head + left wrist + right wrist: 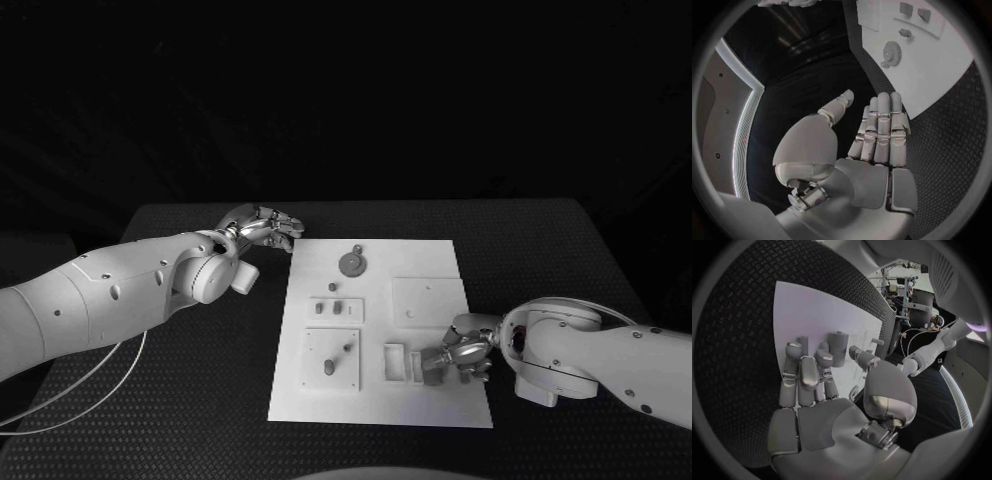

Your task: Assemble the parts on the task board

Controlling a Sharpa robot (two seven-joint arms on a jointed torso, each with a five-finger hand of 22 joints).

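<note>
Open black table (173,400) around the task board (433,255), parts (352,262) mid-plate.

1. The room is dim; the flat white rectangular task board (382,330) is the brightest thing against the black textured table (577,250).
2. Soft highlights gleam on the silver many-fingered left hand (873,135).
3. Both wrist views bend straight edges and darken at the rim.
</note>
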